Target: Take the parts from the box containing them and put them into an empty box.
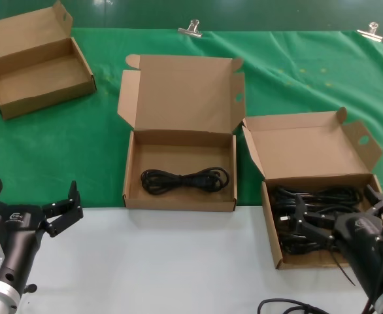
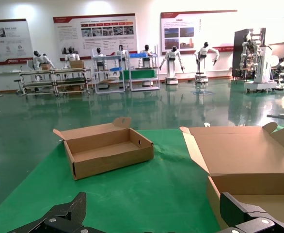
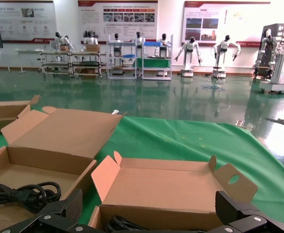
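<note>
Your worktop is a table covered at the back by a wide green cloth (image 1: pixel 100 131), clipped along the far edge, with a bare white strip along the near edge. On it, the biggest item is the shallow brown cardboard mailer box with the tall squarish lid (image 1: pixel 180 171), sitting mid-table where cloth meets white strip; its lid stands propped open so the tray can be reached from above, and one coiled black cable bundle (image 1: pixel 185 179) already lies across its floor. Towards the near right corner sits the deeper brown cardboard box with the short lid (image 1: pixel 322 196), lid tilted back, still holding a tangle of black coiled cables with plug ends (image 1: pixel 312 212). A third, low-lidded brown cardboard box (image 1: pixel 38 62) rests apart at the far left corner, with nothing in it. Your right gripper (image 1: pixel 335 219) is above the deeper box with its black fingers spread wide over the cables, pointing nearly level and not lined up to close on a bundle, nothing clamped yet. Your left gripper (image 1: pixel 34 209) waits over the near left corner, fingers also apart and holding nothing, clear of both boxes so it will not obstruct the transfer.
</note>
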Motion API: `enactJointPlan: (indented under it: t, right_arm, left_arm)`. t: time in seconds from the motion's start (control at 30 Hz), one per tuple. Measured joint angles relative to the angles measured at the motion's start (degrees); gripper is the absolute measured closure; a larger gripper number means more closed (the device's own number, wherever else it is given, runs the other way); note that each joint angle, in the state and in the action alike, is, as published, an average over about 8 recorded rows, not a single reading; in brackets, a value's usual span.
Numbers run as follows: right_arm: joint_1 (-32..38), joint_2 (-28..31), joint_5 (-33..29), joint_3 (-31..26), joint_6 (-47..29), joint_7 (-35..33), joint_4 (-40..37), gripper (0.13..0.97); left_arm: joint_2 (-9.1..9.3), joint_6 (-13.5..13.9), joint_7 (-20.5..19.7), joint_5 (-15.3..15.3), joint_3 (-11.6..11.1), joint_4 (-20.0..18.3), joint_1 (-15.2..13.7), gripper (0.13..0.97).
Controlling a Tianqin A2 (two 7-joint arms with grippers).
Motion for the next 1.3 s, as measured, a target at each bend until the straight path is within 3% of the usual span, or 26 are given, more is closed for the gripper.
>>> enactJointPlan:
  t: [1.3]
  right_arm:
    - [0.00, 0.00, 0.00, 0.00, 0.00, 0.00, 0.00, 0.129]
  left_arm:
    - [0.00, 0.00, 0.00, 0.00, 0.00, 0.00, 0.00, 0.132]
